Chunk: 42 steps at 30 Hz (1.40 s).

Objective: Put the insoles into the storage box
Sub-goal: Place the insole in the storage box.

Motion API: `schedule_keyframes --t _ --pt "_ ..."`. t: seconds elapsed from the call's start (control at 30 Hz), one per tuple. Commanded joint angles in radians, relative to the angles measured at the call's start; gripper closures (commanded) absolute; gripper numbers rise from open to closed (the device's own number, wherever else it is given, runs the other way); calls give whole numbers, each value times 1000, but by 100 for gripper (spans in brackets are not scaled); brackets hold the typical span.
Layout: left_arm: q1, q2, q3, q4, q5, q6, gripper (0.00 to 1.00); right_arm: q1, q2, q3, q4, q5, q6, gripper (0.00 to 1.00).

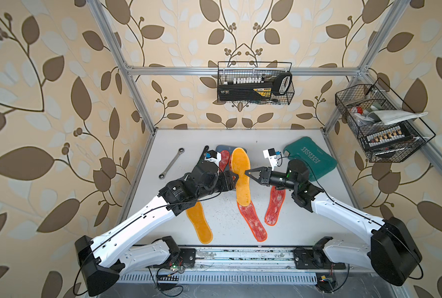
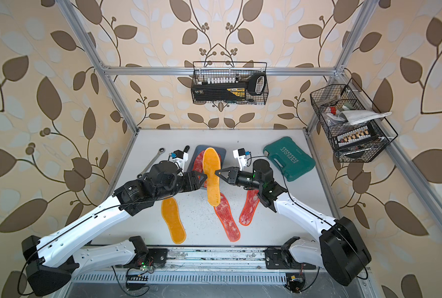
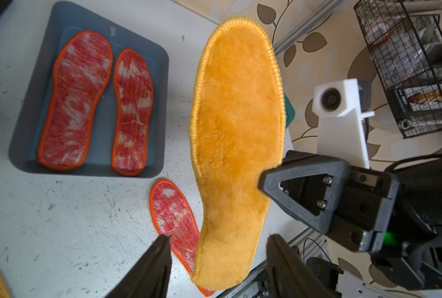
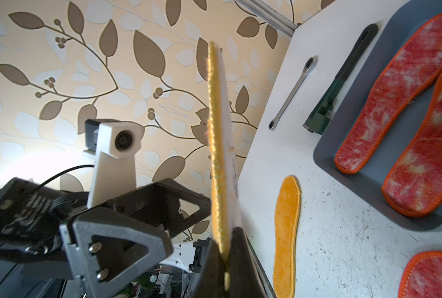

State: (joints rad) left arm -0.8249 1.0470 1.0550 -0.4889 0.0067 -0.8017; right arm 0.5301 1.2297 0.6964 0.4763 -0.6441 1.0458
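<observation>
The right claw (image 1: 245,172) is clamped tight on one side edge of the held insole (image 1: 240,160), roughly at its waist, and has it up off the table (image 1: 305,219), its yellow face showing from above. The left claw (image 3: 218,238) faces it from the opposite side with fingers (image 3: 160,260) spread apart and gripping nothing. Its tips are right by the insole's other edge, though I cannot tell whether one touches. Seen from above, the held insole's toe hangs over the box (image 2: 221,152) and its heel over the middle red insole (image 1: 252,222), which lies on the table. The box, shallow and blue-grey, sits at the back of the table, and inside it the boxed pair (image 3: 78,98) lies flat side by side, red faces up. Nearer the front, a yellow insole (image 1: 199,222) lies partly under the left arm and another red insole (image 1: 274,206) partly under the right arm. A wrench (image 1: 171,163) lies left of the box, and a green case (image 1: 310,157) sits at the back right
</observation>
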Motion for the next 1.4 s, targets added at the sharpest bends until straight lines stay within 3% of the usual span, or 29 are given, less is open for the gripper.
schedule_keyframes --t 0.0,0.17,0.43,0.83,1.07,1.37 --pt "67 -32 8 53 217 139 39 -10 -31 38 37 -63 -18 100" --pt "130 -49 -10 101 343 185 38 -13 -29 53 50 -61 3 100" --pt "244 -35 36 -51 267 228 35 -6 70 90 4 81 50 100" --pt "444 34 30 -91 278 254 16 59 450 310 -31 322 155 100" --pt "516 32 -8 -99 312 269 7 73 737 528 17 299 214 100" --pt "559 24 -59 -91 367 271 5 64 916 674 13 300 208 100"
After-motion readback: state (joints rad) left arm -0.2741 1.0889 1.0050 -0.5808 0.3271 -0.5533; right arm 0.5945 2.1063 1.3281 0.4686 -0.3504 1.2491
